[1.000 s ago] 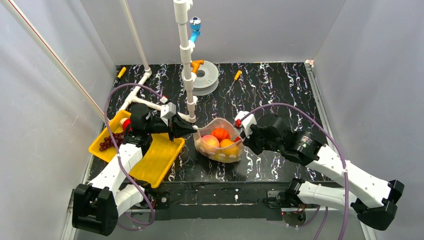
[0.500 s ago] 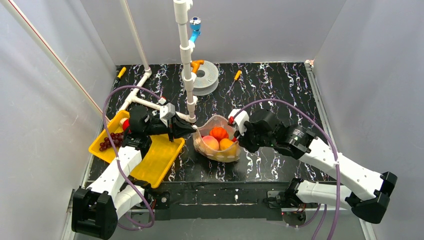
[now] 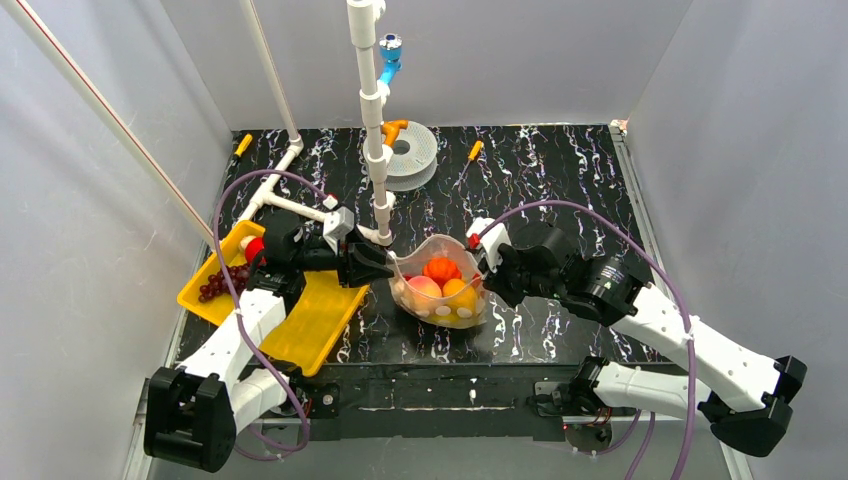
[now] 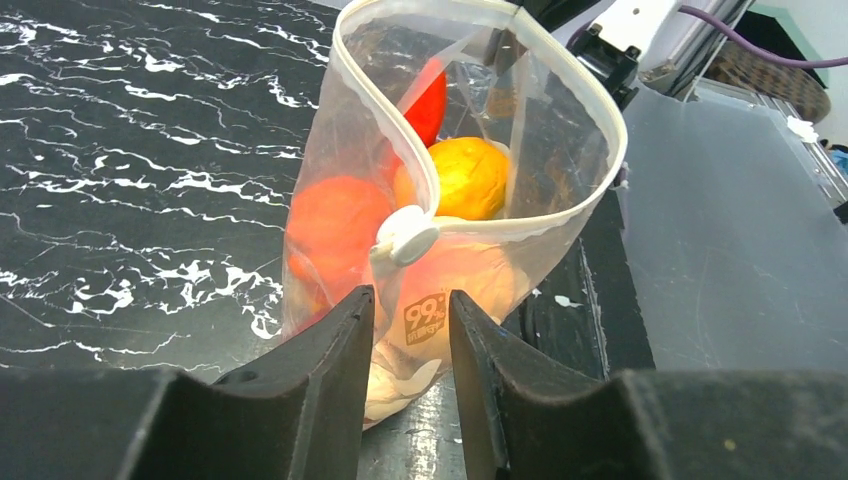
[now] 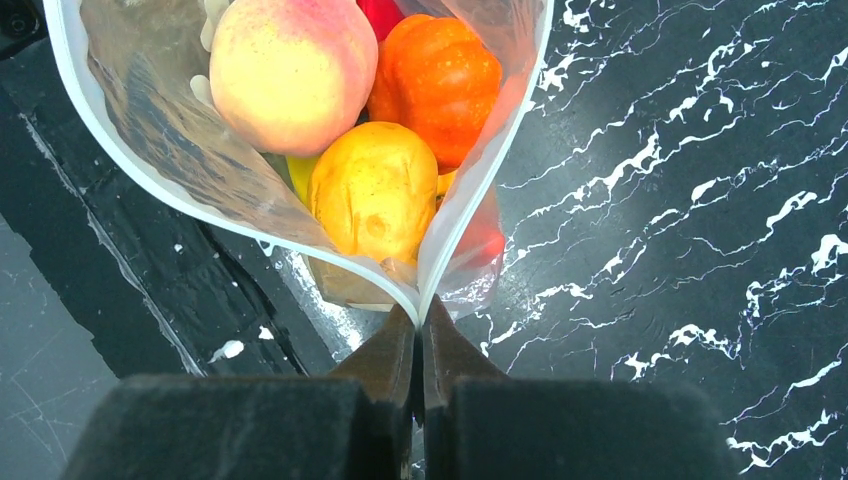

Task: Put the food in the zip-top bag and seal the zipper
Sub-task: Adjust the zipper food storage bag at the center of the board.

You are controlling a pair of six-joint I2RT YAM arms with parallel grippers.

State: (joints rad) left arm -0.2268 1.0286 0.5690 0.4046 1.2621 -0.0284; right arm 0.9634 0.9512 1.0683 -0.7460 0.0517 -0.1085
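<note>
The clear dotted zip-top bag (image 3: 440, 300) stands with its mouth open between my grippers. It holds a peach (image 5: 290, 70), an orange fruit (image 5: 435, 75), a yellow fruit (image 5: 372, 190) and a red piece (image 5: 480, 240). My right gripper (image 3: 483, 272) is shut on the right end of the zipper (image 5: 130, 170), pinched at the fingertips (image 5: 420, 318). My left gripper (image 3: 385, 268) is open at the bag's left end; its jaws (image 4: 412, 310) stand apart just short of the white slider tab (image 4: 405, 235). Purple grapes (image 3: 222, 282) lie in the yellow tray.
The yellow tray (image 3: 320, 320) sits at the left under my left arm, with a red item (image 3: 254, 248) at its far end. A white pipe stand (image 3: 375, 150), a grey spool (image 3: 410, 150) and a yellow-handled tool (image 3: 470, 155) stand behind the bag.
My left gripper has opened and let go of the bag's left end. My right gripper moved left with its end of the bag, then back right.
</note>
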